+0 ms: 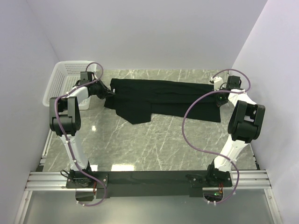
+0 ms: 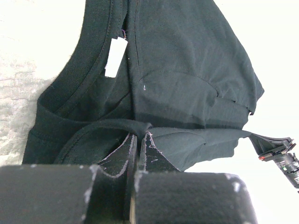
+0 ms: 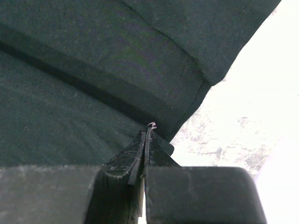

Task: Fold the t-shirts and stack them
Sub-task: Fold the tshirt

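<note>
**Top external.**
- Count: one black t-shirt (image 1: 163,95), two arms, two grippers, one white mesh basket (image 1: 58,81), one marble table (image 1: 154,140).
- The t-shirt lies stretched left to right across the far half of the table. One flap hangs toward the near side, left of centre.
- The left gripper (image 1: 109,92) sits at the shirt's left end and the right gripper (image 1: 217,95) at its right end. The cloth spans the gap between them.
- The basket stands at the far left corner, just beside the left arm and apart from the shirt.
- Jaw state cannot be read from this height.

**Left wrist.**
- The left gripper's (image 2: 138,140) jaws are pressed together on a thin fold of black cloth, just below the collar band.
- The shirt (image 2: 187,70) spreads away above the fingertips.
- One white label (image 2: 115,57) shows inside the neckline.
- Pale table surface (image 2: 28,46) shows at the left.

**Right wrist.**
- The right gripper's (image 3: 148,133) jaws are pinched tight on the shirt's (image 3: 93,70) stitched hem edge. A small nub of fabric pokes out at the tips.
- Cloth fills the upper left of the view, and marble table (image 3: 224,135) shows at the lower right.
</note>
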